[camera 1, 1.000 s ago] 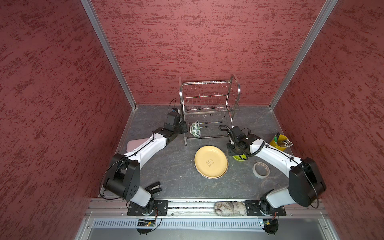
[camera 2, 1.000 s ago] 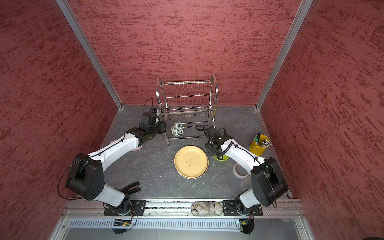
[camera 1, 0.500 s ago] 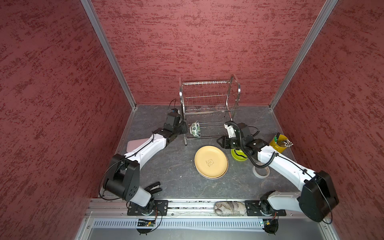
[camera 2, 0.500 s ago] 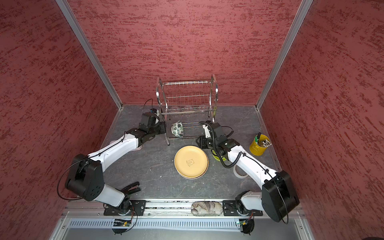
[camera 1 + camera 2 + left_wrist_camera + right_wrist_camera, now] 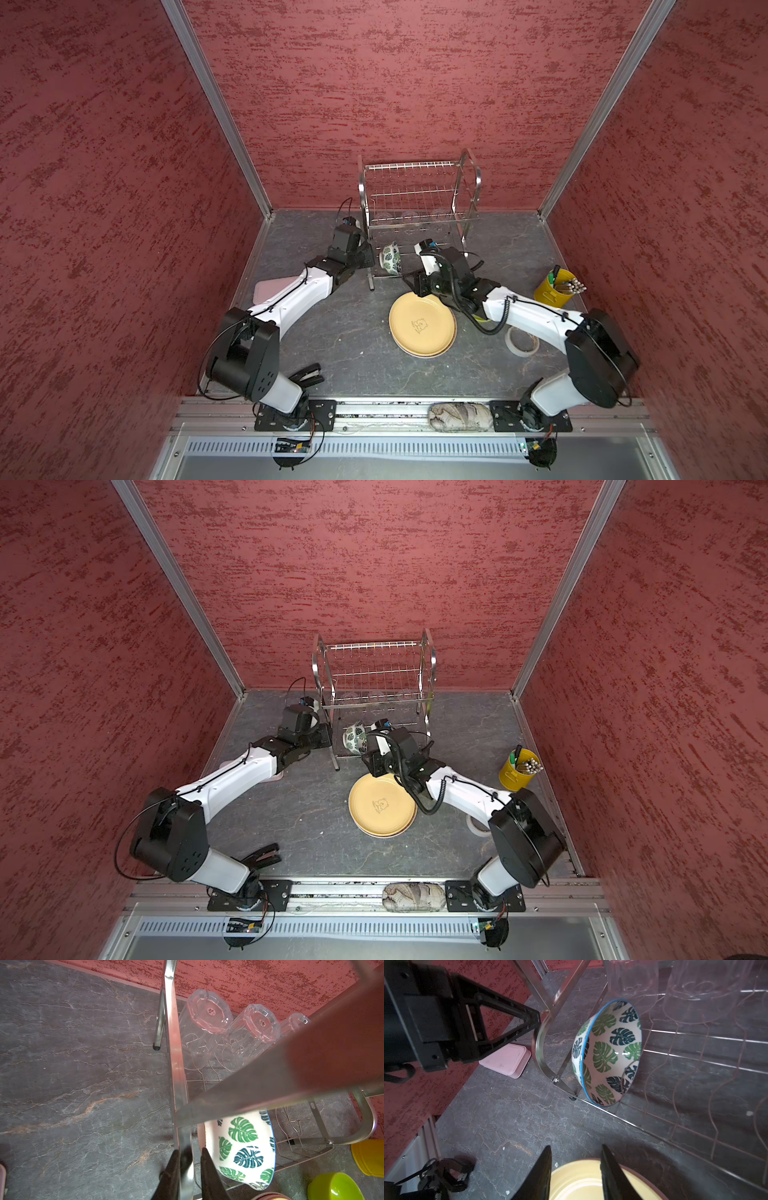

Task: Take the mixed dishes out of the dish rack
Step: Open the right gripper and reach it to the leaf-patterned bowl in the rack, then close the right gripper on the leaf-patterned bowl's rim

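Observation:
The steel wire dish rack [image 5: 419, 191] [image 5: 374, 667] stands at the back. My left gripper [image 5: 190, 1150] [image 5: 368, 257] is shut on its left side bar. A green-leaf bowl [image 5: 390, 258] [image 5: 243, 1151] [image 5: 608, 1051] leans on edge in the lower tier. Three clear tumblers [image 5: 203, 1028] stand upside down behind it. My right gripper [image 5: 576, 1146] [image 5: 409, 282] is open and empty, hovering over the far rim of the tan-yellow bear plate [image 5: 422, 324] [image 5: 587, 1182], its fingers pointing at the bowl. The lime-green bowl [image 5: 334, 1186] sits on the table under my right arm.
A yellow bucket of utensils [image 5: 555, 286] stands at the right, with a tape roll [image 5: 521, 343] nearer the front. The flat pink box [image 5: 272, 286] [image 5: 506, 1059] lies under my left arm. A black stapler [image 5: 307, 374] and a rolled cloth [image 5: 459, 415] lie near the front rail.
My right arm has swung left from the lime-green bowl to the plate's far rim, in front of the leaf bowl. The left gripper has kept its hold on the rack.

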{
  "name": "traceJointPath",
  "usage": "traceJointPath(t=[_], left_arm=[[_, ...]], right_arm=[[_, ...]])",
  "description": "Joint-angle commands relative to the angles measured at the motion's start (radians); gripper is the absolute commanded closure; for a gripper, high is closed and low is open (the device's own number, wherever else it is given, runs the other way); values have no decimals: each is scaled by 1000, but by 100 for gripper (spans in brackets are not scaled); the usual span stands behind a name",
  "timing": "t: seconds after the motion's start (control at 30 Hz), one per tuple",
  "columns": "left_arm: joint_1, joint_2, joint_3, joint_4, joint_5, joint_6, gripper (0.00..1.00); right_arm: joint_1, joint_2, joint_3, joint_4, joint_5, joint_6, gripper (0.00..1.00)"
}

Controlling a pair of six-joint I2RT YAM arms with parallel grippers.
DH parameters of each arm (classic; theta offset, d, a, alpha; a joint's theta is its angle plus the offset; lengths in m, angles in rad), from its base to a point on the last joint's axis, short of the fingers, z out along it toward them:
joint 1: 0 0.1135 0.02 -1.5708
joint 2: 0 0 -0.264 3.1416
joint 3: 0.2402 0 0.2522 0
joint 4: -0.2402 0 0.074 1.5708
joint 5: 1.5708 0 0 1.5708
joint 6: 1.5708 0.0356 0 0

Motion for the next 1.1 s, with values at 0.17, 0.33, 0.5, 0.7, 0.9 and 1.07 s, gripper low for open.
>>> traceJointPath(t=[0.17, 0.33, 0.5, 0.7, 0.9, 1.07], left_arm=[[-2, -5, -2, 4, -4, 3, 80], [0, -4, -5, 3, -9, 5, 80], [-1, 5, -3, -1, -5, 3, 80], [-1, 16, 6, -14, -9, 6, 80], [-2, 4, 0, -21, -22, 3, 80], [-2, -4, -3, -42, -38, 0, 80]], right_arm=[[17, 126, 107, 93, 105, -64, 61], [17, 177, 126, 141, 125, -74, 62], [16, 217, 131, 217, 140, -91, 63], [15, 283, 179, 270, 141, -121, 64], [4, 341, 199, 363, 138, -110, 66], [-10, 376, 202, 441, 98, -86, 68]])
